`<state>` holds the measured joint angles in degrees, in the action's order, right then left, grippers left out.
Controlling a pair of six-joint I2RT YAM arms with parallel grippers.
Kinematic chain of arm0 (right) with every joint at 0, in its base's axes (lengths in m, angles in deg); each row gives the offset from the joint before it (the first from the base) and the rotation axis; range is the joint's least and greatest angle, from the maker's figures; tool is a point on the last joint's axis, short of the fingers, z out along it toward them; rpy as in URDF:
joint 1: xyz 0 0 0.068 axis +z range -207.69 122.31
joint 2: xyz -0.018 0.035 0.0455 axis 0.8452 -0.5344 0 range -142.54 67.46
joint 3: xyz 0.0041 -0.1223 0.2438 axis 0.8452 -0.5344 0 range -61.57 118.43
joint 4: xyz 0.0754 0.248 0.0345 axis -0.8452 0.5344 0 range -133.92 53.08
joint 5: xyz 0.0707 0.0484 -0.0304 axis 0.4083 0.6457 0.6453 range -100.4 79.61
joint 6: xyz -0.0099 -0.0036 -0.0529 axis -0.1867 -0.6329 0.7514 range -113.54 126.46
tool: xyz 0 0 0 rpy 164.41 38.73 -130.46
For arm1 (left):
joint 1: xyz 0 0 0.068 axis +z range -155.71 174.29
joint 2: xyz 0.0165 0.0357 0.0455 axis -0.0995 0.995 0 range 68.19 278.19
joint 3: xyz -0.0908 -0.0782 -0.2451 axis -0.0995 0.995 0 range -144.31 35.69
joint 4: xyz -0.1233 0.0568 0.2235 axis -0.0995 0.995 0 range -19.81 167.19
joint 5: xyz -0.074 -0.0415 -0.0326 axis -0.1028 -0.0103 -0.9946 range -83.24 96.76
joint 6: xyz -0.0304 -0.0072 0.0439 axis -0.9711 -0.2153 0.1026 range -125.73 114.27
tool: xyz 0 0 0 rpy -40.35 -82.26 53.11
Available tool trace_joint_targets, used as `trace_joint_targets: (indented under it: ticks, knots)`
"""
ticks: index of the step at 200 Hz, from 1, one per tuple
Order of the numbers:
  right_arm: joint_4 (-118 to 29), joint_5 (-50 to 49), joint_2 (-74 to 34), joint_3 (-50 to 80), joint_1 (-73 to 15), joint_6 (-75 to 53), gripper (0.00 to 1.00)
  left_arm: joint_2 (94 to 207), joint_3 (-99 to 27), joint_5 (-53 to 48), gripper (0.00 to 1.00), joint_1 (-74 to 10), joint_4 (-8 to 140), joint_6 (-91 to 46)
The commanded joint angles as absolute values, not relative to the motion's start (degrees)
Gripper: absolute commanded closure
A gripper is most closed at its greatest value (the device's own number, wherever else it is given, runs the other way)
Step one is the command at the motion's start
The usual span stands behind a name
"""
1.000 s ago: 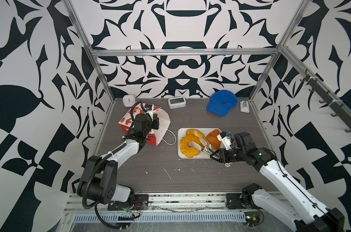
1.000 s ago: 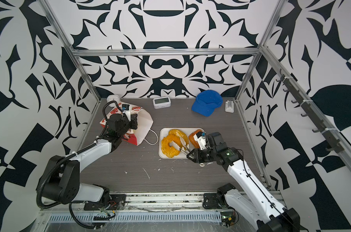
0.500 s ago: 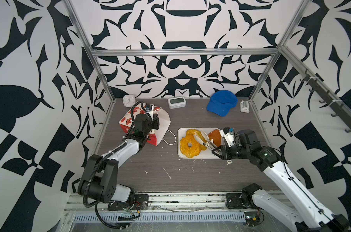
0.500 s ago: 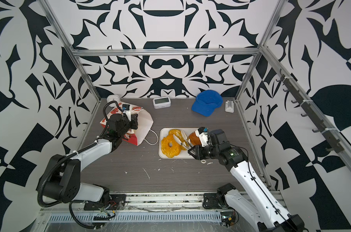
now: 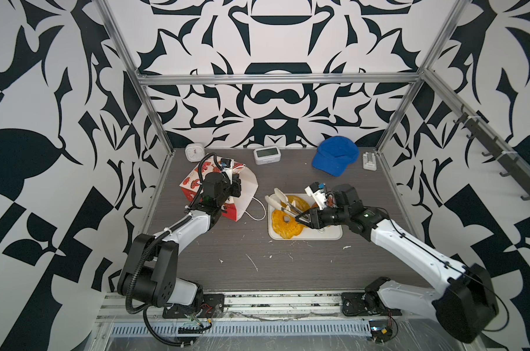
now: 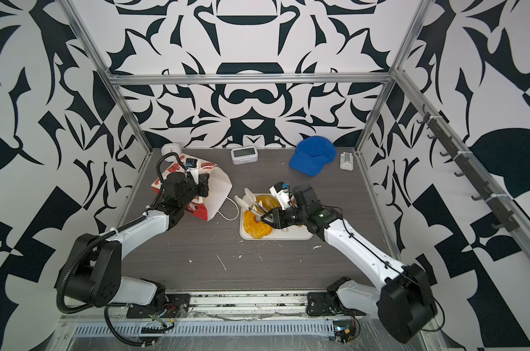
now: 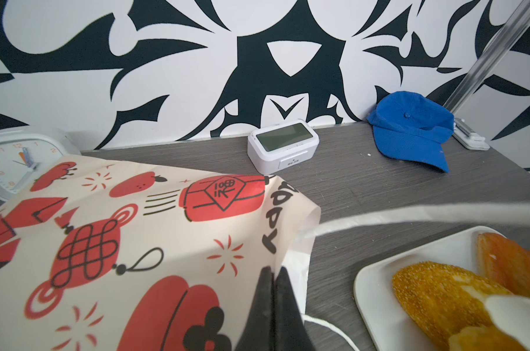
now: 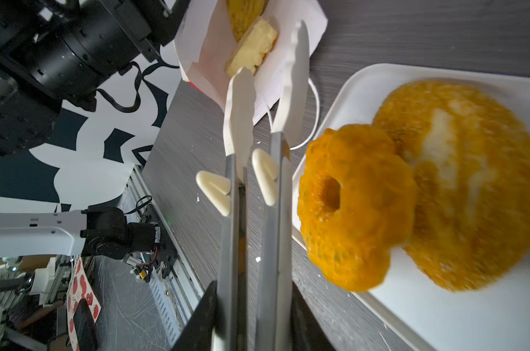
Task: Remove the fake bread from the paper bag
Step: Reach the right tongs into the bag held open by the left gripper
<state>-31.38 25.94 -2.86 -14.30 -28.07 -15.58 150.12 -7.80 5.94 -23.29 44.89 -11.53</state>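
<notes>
The bag (image 5: 247,185) is lying on its side at the left of the table (image 5: 288,267), with its white mouth facing the tray (image 5: 327,235). The left tool (image 7: 274,270) is sitting clenched on the rim of that mouth, pinching the paper between its black fingers (image 7: 285,291).

Two pieces of bread (image 8: 253,50) are showing inside the open bag, one pale yellow and one deeper gold behind it. The rest is lying on the tray: a ring (image 5: 285,221) at the near left, a loaf (image 8: 470,170) touching it from behind, and an orange wedge (image 7: 506,261) further right.

The right tool (image 5: 300,217) is gripping the tongs (image 8: 274,228) by their metal arms. The tongs are pointing from the tray's left edge toward the bag's mouth. Their white tips are standing slightly parted with nothing between them, near the pale piece but apart from it.

The left arm is reaching forward along the table's left side, with its wrist bending over the bag. The right arm is stretching low across the tray from the right, with its tool slanting down and aiming left, just above the ring.
</notes>
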Motion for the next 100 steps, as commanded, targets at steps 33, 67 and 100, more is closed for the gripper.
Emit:
trace_joint_targets:
  ticks: [33,67,100]
  knots:
    - [-57.81,31.33,-18.17,-6.68,-24.08,-19.75,0.66,147.31,-9.66,2.71,1.00,-23.00,47.68,-10.83]
    - [-64.60,34.39,-28.57,-1.23,-23.81,-23.61,0.66,146.26,-9.79,2.33,1.00,-22.96,48.46,-10.36]
    - [-68.85,35.84,-33.67,0.73,-23.59,-25.90,0.65,145.95,-9.84,2.48,1.00,-22.99,49.18,-10.30]
